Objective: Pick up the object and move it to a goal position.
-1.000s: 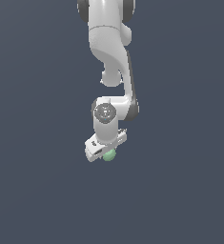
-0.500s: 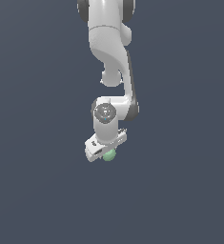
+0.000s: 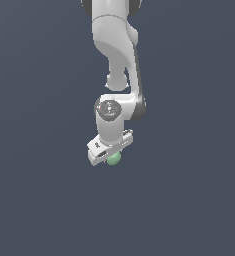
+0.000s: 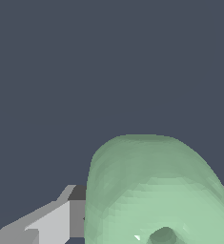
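Object [image 3: 114, 158] sits right between the gripper [image 3: 110, 156] fingers, roundish with no clear long axis; jaws look clamped on it

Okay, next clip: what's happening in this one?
A simulated white Panda arm is reaching down over a plain dark grey surface, with its pincer right on a small mint-green object. In the wrist view the green lump fills the space close to the camera, with a grey finger beside it. It looks gripped, but whether the object is lifted or resting on the surface cannot be told. No goal marker is visible.
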Controlling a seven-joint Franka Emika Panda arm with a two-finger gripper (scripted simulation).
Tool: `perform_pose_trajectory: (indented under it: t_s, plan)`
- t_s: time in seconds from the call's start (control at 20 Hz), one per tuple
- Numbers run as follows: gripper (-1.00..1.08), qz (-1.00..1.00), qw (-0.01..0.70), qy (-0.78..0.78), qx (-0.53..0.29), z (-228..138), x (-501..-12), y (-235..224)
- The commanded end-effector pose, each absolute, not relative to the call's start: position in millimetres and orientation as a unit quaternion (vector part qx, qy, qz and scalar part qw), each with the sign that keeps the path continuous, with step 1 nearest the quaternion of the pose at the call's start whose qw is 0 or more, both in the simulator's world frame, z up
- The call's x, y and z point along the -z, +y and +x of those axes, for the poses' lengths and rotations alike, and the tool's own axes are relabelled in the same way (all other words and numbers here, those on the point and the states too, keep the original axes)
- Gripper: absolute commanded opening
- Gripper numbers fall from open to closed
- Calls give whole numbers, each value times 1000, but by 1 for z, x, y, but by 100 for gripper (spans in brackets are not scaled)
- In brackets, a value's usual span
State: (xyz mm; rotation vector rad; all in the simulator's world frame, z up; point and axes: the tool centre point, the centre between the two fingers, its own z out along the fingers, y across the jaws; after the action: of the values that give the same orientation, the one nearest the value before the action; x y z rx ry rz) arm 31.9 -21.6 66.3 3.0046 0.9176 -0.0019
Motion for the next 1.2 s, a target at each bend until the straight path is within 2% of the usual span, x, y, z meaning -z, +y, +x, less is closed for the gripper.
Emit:
perform_pose_trajectory:
  t_s: [0.0,0.45,1.15]
  plan:
    - [-100,956,0,292,0,28,-81,-23]
    - [-100,956,1,292,0,5,-162,-31]
    - [-100,956,0,293,0,-39,-327,-47]
